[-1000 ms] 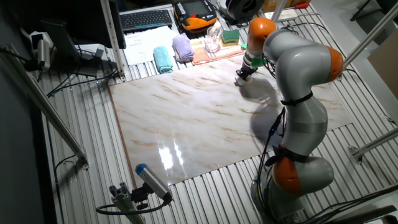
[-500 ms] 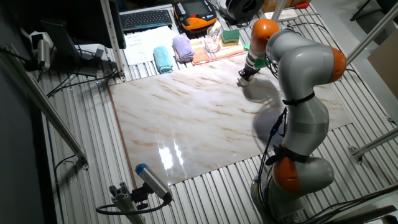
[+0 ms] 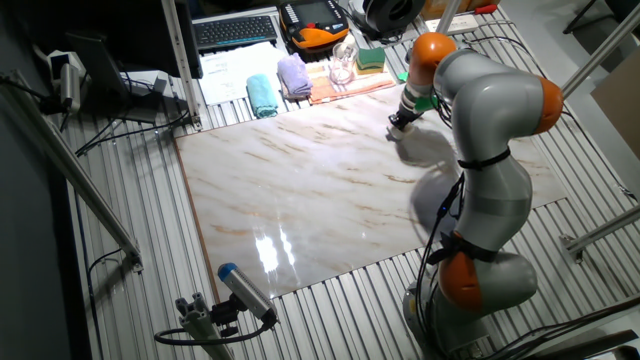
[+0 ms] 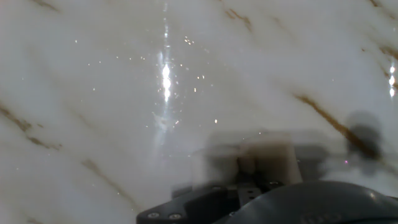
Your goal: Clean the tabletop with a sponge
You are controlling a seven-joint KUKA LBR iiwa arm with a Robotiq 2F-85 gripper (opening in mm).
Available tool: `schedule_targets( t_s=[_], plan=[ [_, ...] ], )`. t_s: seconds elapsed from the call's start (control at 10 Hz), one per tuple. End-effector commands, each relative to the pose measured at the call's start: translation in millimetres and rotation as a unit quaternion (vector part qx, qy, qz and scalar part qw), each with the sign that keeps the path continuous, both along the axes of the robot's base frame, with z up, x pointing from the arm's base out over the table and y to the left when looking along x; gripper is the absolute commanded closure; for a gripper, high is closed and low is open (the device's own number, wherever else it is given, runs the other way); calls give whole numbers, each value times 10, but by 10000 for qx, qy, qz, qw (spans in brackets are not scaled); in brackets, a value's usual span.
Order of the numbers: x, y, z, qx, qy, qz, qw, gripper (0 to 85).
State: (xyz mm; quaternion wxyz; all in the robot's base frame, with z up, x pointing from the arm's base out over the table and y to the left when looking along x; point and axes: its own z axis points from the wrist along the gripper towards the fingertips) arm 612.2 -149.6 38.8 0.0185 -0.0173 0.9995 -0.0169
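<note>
The tabletop (image 3: 300,190) is a glossy white marble-look slab with brown veins, and it fills the hand view (image 4: 124,93). My gripper (image 3: 398,128) is low over its far right part, close to the far edge. In the hand view a blurred cream-beige block, the sponge (image 4: 264,155), sits at the gripper (image 4: 252,177) tips and presses against the slab. The gripper looks shut on it. In the fixed view the sponge is only a small pale speck under the hand.
Beyond the slab's far edge lie a teal cloth (image 3: 262,95), a lilac cloth (image 3: 293,73), a glass (image 3: 343,65) and a green-and-yellow sponge (image 3: 371,58). A keyboard (image 3: 236,30) stands further back. A blue-capped cylinder (image 3: 243,290), like a camera, is mounted on a metal post at the front left.
The gripper with the sponge has slid a little to the right along the slab's far part. Nothing else has moved.
</note>
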Motion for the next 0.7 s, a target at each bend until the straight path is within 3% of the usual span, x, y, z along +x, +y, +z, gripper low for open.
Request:
schedule_targets(
  t_s=[0.0, 0.2, 0.6],
  plan=[
    [-6, -6, 46, -20, -6, 3, 10000, 850],
    [-34, -28, 72, -65, -13, 9, 10000, 850],
    [-103, -133, -15, -71, -56, 85, 9999, 850]
  ],
)
